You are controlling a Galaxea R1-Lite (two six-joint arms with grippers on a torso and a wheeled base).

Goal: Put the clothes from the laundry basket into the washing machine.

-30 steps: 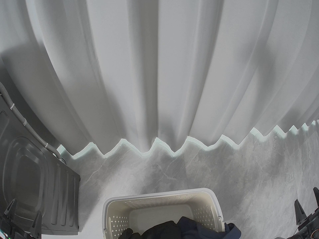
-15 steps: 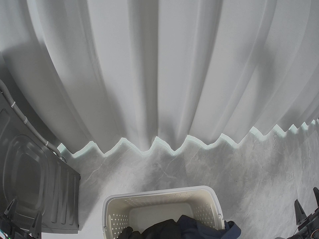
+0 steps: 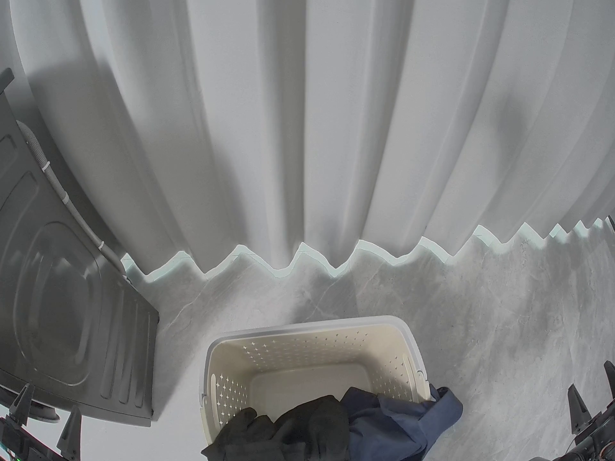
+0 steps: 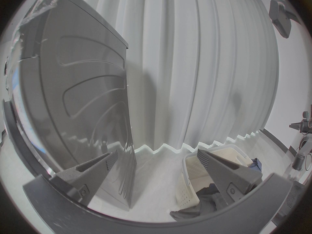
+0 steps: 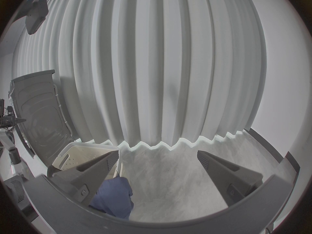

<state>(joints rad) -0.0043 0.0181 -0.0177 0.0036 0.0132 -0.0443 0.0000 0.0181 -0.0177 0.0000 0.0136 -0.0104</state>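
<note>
The cream laundry basket [image 3: 314, 348] stands on the floor low in the middle of the head view. A black garment [image 3: 288, 425] and a blue garment [image 3: 397, 420] lie in its near end, and the blue one hangs over the right rim. The grey washing machine [image 3: 57, 302] stands at the left, showing a ribbed panel. My left gripper [image 3: 45, 414] is at the bottom left, open and holding nothing. My right gripper [image 3: 592, 395] is at the bottom right, open too. In the left wrist view, my left gripper [image 4: 157, 155] has the machine [image 4: 74, 91] and basket [image 4: 191, 174] beyond it. In the right wrist view, my right gripper [image 5: 157, 155] has the blue garment [image 5: 113, 195] and basket [image 5: 78, 153] beyond it.
A white pleated curtain [image 3: 320, 129] hangs across the back, its hem just above the grey marble floor [image 3: 512, 328]. A grey hose [image 3: 64, 200] runs down the machine's edge. Bare floor lies right of the basket and between basket and curtain.
The whole head picture has shifted, so the camera moved: basket and machine now sit higher in it and more of the clothes show. Both grippers keep their places and stay open.
</note>
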